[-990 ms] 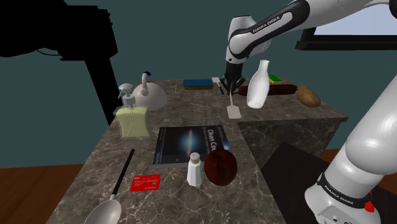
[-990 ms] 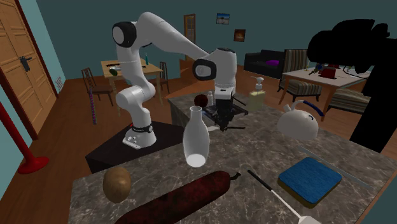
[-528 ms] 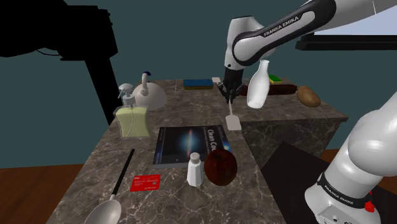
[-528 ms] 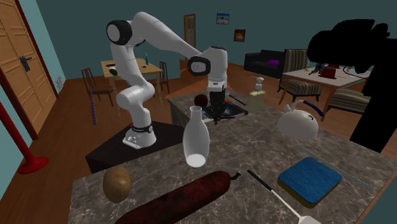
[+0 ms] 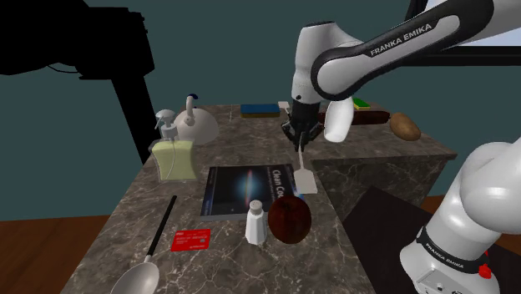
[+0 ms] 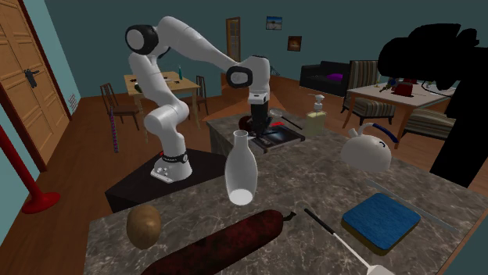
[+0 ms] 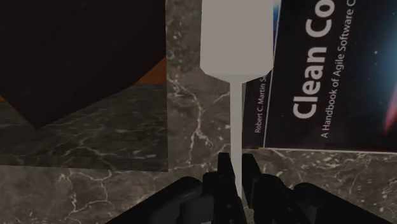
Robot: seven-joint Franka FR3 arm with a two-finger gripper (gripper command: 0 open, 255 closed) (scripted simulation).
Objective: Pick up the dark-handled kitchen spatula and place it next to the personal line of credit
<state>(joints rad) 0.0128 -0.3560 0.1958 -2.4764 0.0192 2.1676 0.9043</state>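
Gripper (image 5: 299, 140) clamped narrow on thin stem of spatula (image 5: 306, 179), pale blade held out about level, in air over counter (image 5: 167, 200) edge just beside book (image 5: 250, 190). Red card (image 5: 190, 240) lies beyond book, toward counter end, well apart.

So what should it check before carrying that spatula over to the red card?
1. Grip on the spatula: ok, the gripper is shut on its thin shaft.
2. Spatula off the counter: ok, it is held about level.
3. Red card in sight: ok, lying flat.
4. Room beside the card: ok, bare marble between it and the white shaker.
5. Straight path: ok, over the flat book, the shaker and a dark round thing stand off to one side.
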